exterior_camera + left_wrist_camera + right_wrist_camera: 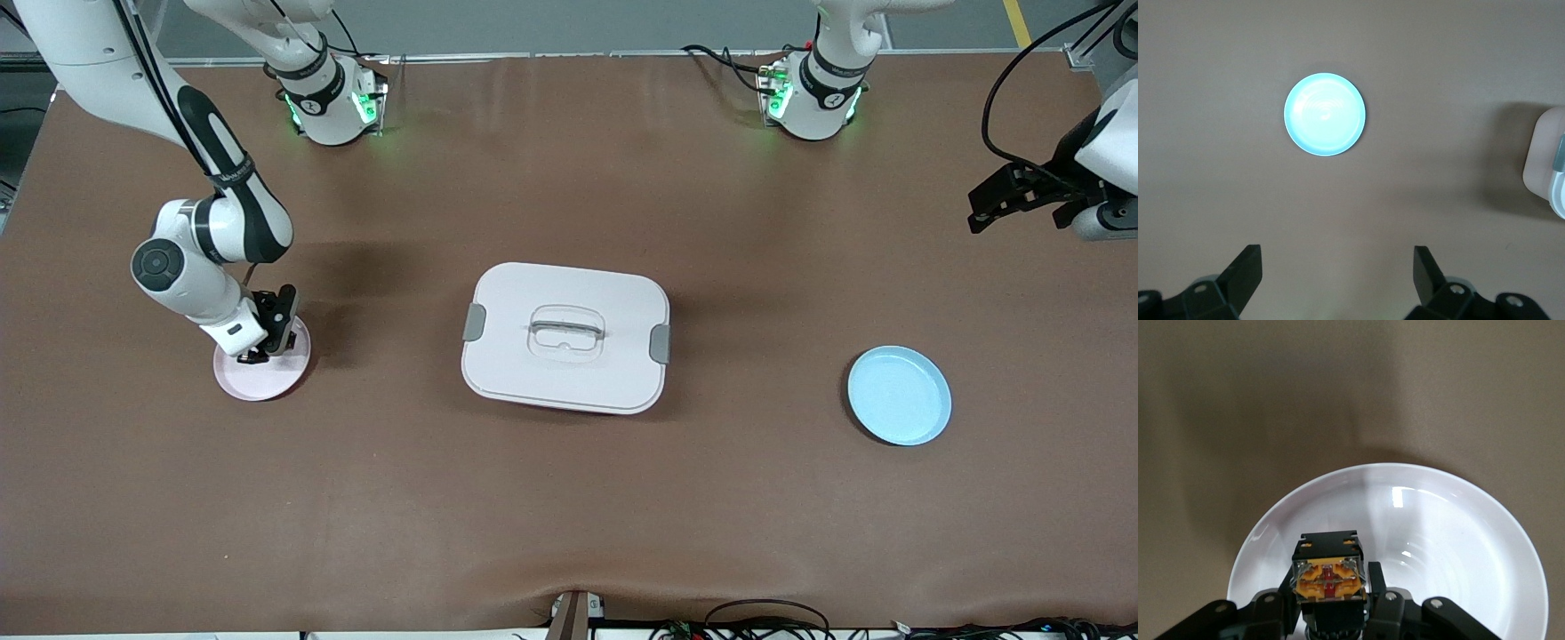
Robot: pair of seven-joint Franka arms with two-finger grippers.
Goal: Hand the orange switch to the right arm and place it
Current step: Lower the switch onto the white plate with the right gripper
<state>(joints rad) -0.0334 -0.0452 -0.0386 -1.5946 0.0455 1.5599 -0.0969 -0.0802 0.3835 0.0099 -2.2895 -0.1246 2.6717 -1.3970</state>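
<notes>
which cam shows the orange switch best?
Right wrist view: the orange switch fills the foreground, clamped in the right gripper over the pink plate. Front view shows only that gripper at the plate, switch indiscernible. Left wrist view misses it.

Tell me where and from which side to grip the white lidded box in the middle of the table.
Likely best: the raised bar handle at the centre of the white lidded box, taken from straight above. It runs lengthwise along the flat lid with a recess beneath it, so fingers could close across its narrow width. The grey latches at either end look shut, so the lid would probably carry the box.
</notes>
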